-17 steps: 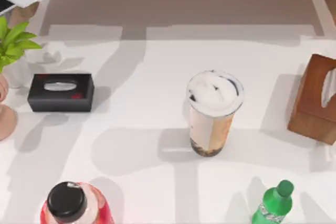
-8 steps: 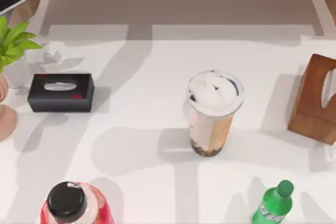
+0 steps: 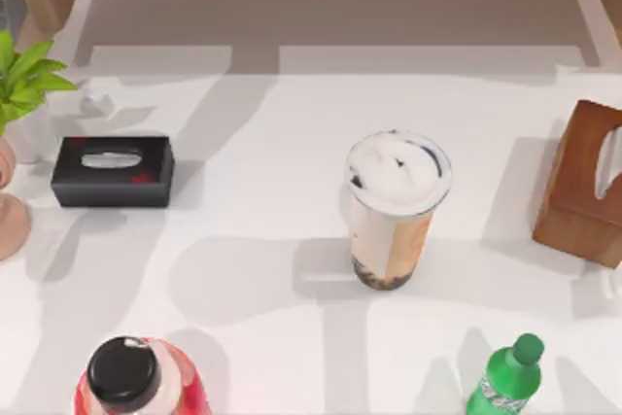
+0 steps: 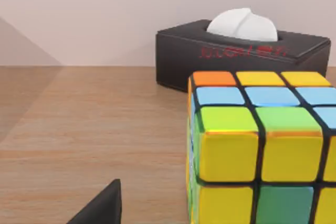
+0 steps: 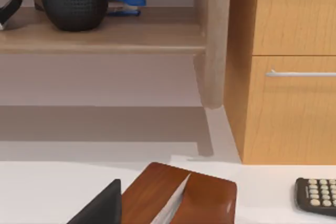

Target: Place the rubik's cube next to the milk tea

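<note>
on the white table (image 3: 282, 143), going left to right with the milk tea (image 3: 394, 211) as the landmark: far to its left at the table's edge is a green plant (image 3: 24, 80), then a black tissue box (image 3: 112, 171) with a white tissue in its slot, well apart from the cup. nearer the front edge and left of the cup stands a red bottle with a black cap (image 3: 131, 378). the milk tea itself stands upright a little right of the table's middle, a tall clear cup of beige-tan tea, dark pearls settled at the bottom and a white foamy top ringed by a dark rim. in front of it and to its right is a green bottle (image 3: 505, 376), and farther right, at the table's right edge, a brown wooden tissue box (image 3: 583, 187).

the left wrist view looks across a wooden surface (image 4: 79, 129) at the rubik's cube (image 4: 260, 148), which rests on that wood, close to the camera. its tiles show orange, yellow, light blue, lime green and darker green, split by dark grid lines. just behind it sits another black tissue box (image 4: 241, 56) with red lettering. one dark fingertip (image 4: 102, 208) of the left gripper pokes in beside the cube, not touching it; i cannot tell how far the jaws are open.

the right wrist view shows the wooden tissue box (image 5: 181, 195), a black calculator (image 5: 317, 195), a wooden drawer cabinet (image 5: 283, 66) and a dark fingertip (image 5: 102, 208); the right gripper's opening cannot be told either.
</note>
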You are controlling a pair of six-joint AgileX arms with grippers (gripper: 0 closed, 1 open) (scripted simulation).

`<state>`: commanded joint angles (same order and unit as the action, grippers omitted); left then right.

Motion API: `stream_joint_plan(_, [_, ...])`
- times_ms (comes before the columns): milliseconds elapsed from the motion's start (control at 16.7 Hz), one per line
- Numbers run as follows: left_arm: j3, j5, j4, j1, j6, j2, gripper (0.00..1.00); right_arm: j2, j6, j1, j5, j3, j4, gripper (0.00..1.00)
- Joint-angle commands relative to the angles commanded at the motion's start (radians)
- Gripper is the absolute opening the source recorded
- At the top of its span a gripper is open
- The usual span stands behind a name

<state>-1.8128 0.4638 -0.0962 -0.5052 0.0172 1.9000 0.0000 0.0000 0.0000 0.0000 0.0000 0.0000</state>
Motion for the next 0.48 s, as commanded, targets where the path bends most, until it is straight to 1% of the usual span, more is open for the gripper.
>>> stream_joint_plan(240, [-0.143, -0.019, 0.012, 0.018, -0.001, 0.127, 1.0, 0.0, 0.0, 0.0, 0.0, 0.0, 0.0, 1.0])
stream_joint_plan(480, [-0.164, -0.023, 0.016, 0.021, -0.001, 0.15, 1.0, 0.0, 0.0, 0.0, 0.0, 0.0, 0.0, 1.0])
